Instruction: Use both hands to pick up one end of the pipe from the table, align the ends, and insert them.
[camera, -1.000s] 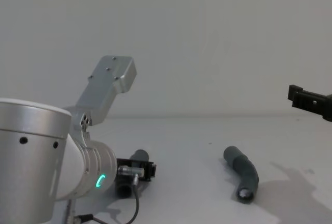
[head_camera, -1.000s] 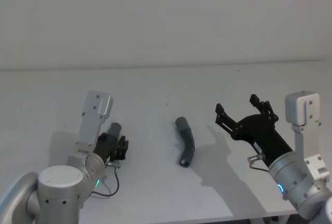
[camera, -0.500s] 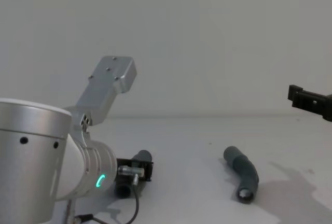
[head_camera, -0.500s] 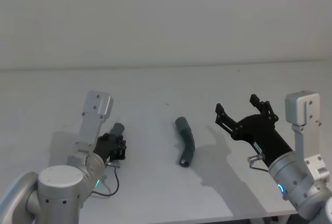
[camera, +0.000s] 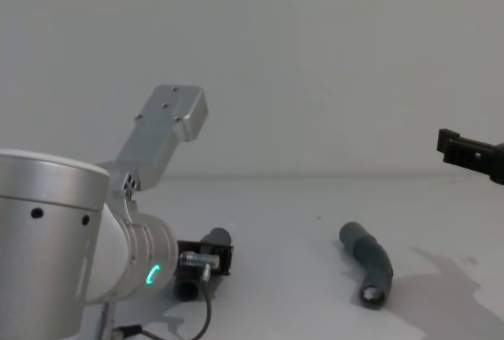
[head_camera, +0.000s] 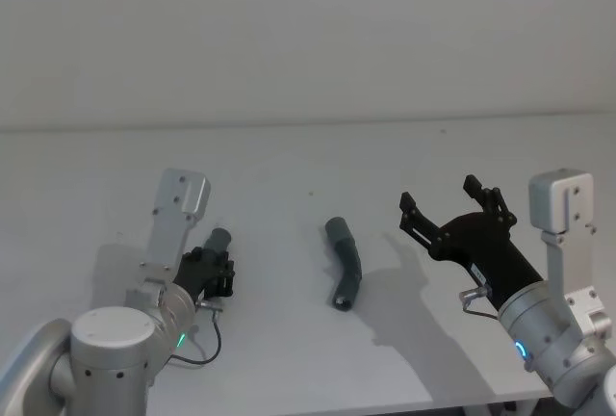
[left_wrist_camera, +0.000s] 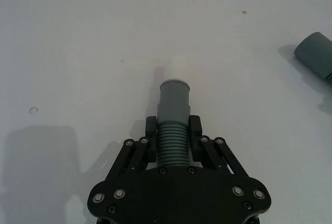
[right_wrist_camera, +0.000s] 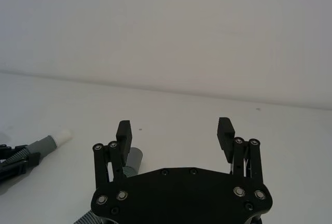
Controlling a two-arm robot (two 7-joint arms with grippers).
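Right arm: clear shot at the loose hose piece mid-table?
Probably yes. The right end effector hangs open right of the loose hose piece, nothing between them. The left end effector, shut on the other piece, sits well left.

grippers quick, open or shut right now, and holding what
Left black parallel-jaw gripper: shut on the ribbed middle of a dark grey bent hose piece with a white tip.
Right black parallel-jaw gripper: open, holding nothing.
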